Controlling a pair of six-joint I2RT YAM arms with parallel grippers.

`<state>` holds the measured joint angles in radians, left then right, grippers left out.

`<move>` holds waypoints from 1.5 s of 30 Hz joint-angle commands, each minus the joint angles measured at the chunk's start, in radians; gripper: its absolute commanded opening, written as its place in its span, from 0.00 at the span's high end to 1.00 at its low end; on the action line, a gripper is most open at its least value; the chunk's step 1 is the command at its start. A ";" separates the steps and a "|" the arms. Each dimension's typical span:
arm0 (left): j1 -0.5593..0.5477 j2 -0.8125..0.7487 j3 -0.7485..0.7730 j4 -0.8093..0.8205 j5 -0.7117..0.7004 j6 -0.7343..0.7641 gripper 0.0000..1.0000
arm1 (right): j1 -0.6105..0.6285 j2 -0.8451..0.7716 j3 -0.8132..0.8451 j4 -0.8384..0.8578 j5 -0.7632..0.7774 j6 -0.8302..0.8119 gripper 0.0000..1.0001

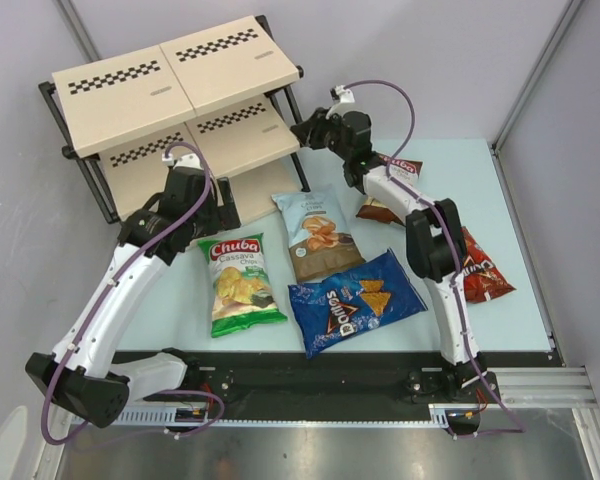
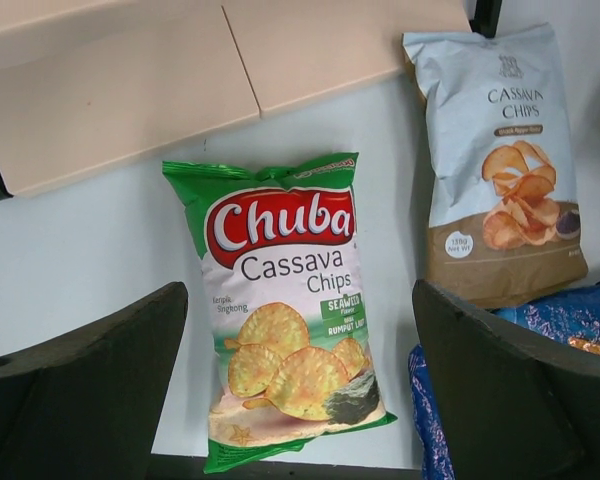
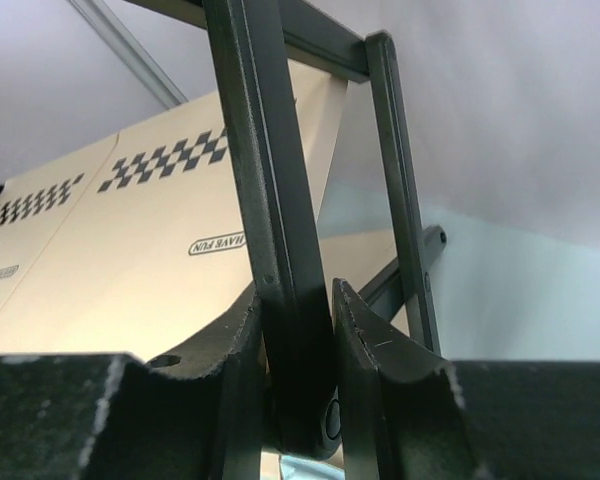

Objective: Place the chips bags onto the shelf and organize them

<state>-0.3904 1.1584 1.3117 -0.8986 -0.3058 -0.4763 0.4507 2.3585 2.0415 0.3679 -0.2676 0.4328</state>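
Left gripper [image 2: 300, 287], fingers apart, hangs directly above green bag [image 2: 280, 330], bag length crossing the closing line; right gripper [image 3: 297, 292] clamps shelf [image 3: 265, 170].

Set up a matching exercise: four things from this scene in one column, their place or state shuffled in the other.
Column A
1. green-white Chuba Cassava bag
2. blue Doritos bag
3. red Doritos bag
4. right gripper

Column B
a. fingers clamped on a black post of the shelf
b. rightmost on the table, partly hidden by the right arm
c. leftmost of the bags
d. at the brown end of the pale blue Cassava Chips bag

Pairs: 1-c, 2-d, 3-b, 4-a
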 commanded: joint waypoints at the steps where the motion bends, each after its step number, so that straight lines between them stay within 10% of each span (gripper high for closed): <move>1: 0.008 -0.029 0.015 0.062 -0.012 0.021 0.00 | -0.064 -0.162 -0.163 -0.100 0.093 0.057 1.00; 45: 0.094 0.027 -0.022 0.256 -0.073 -0.030 0.00 | -0.253 -0.809 -0.719 -0.495 0.456 0.079 1.00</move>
<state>-0.3069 1.1728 1.2716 -0.6857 -0.3470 -0.4889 0.2283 1.6077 1.3270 -0.0673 0.1131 0.4381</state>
